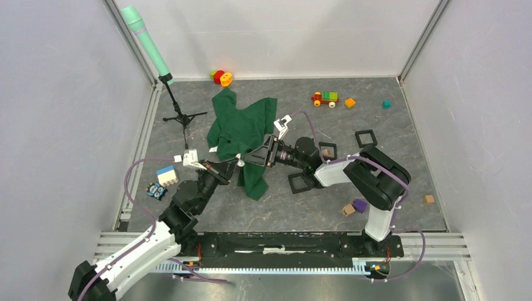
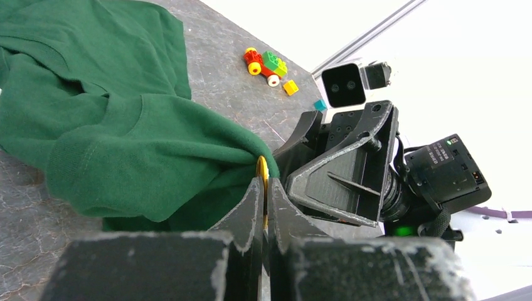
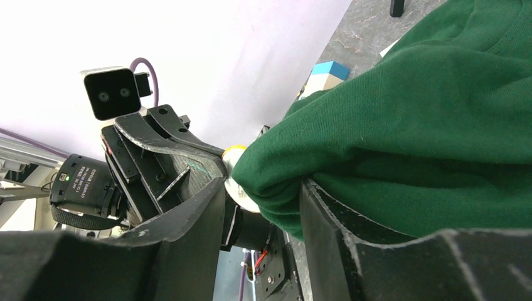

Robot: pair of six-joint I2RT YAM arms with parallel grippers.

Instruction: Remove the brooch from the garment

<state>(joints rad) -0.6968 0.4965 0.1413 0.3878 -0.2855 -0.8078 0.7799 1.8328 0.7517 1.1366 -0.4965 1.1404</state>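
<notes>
The brooch (image 1: 240, 162) sits at the tip of a raised fold of the garment (image 1: 241, 128), about the middle of the tabletop (image 1: 389, 132), and my left claw (image 2: 263, 185) is clenched on its yellow rim. My right claw (image 3: 262, 200) straddles that fold, jaws apart, not pinching as far as I can see. My worry: if I pull left before the cloth is pinned, the whole garment drags along, or the thin rim slips from the pinch
</notes>
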